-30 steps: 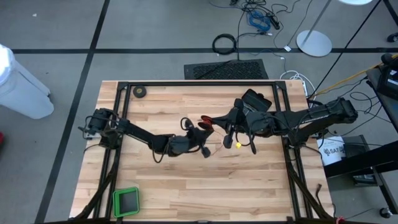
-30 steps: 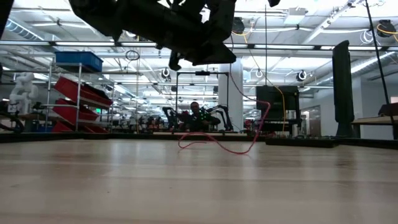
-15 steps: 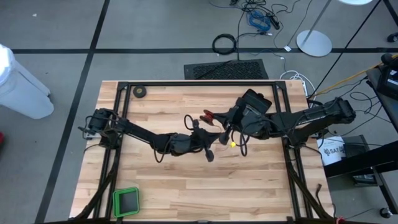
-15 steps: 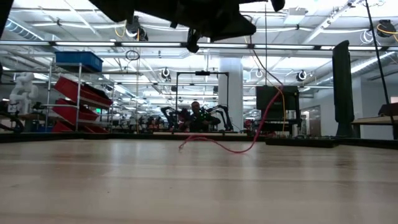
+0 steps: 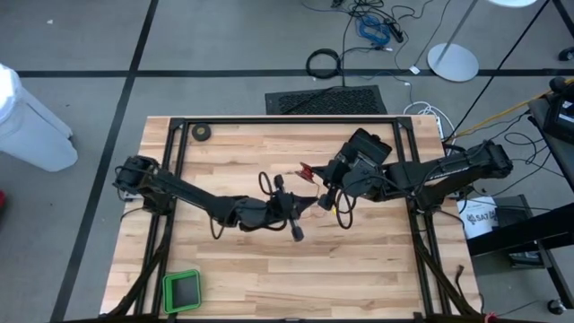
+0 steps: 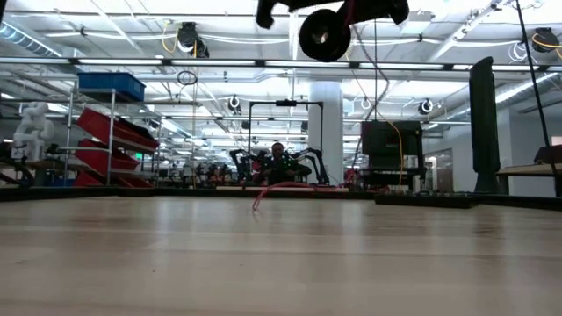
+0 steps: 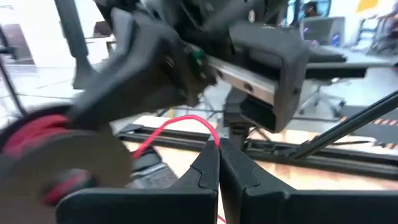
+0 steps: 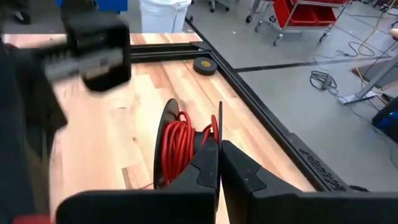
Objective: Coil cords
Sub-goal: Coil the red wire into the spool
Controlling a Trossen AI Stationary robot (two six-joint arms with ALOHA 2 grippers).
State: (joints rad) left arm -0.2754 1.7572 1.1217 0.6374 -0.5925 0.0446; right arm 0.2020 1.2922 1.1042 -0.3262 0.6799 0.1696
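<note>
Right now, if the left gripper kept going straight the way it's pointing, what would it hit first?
Most likely the right arm. The left gripper, shut on the red wire, points straight at that arm's dark body close ahead. Depth is hard to judge.

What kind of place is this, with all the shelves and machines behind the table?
Most likely a robotics lab or workshop in a large industrial hall. Past the wooden table stand racks of red bins, another robot rig at a far bench, and cables trail across the concrete floor.

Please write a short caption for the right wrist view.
Right gripper shut on the reel wound with red wire.
</note>
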